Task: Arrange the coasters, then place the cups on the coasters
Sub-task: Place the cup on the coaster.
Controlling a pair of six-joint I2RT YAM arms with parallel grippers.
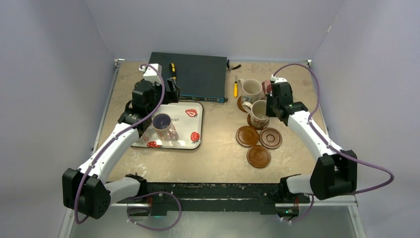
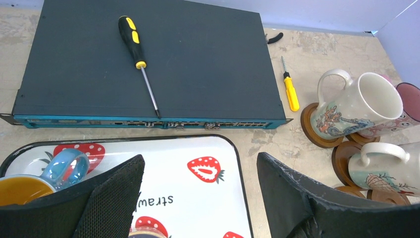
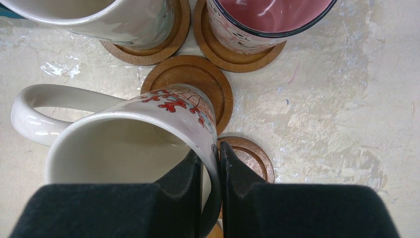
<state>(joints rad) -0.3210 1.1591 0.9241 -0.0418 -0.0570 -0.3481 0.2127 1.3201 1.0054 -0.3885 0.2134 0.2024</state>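
My right gripper (image 3: 210, 163) is shut on the rim of a cream cup (image 3: 124, 148), one finger inside and one outside. That cup is over a coaster (image 3: 198, 79); I cannot tell whether it rests on it. Behind it, a second cream cup (image 1: 251, 90) and a pink-inside cup (image 3: 267, 15) each stand on a coaster. Three bare coasters (image 1: 258, 156) lie nearer the arms. My left gripper (image 2: 200, 168) hangs open over the strawberry tray (image 2: 218, 198), holding nothing. On the tray stand a purple-inside cup (image 1: 162, 124) and a blue cup with an orange inside (image 2: 29, 183).
A dark network switch (image 1: 193, 74) lies at the back with a black-and-yellow screwdriver (image 2: 136, 54) on top. A small yellow screwdriver (image 2: 289, 87) and pliers (image 1: 233, 66) lie on the table to its right. Walls enclose the table on three sides.
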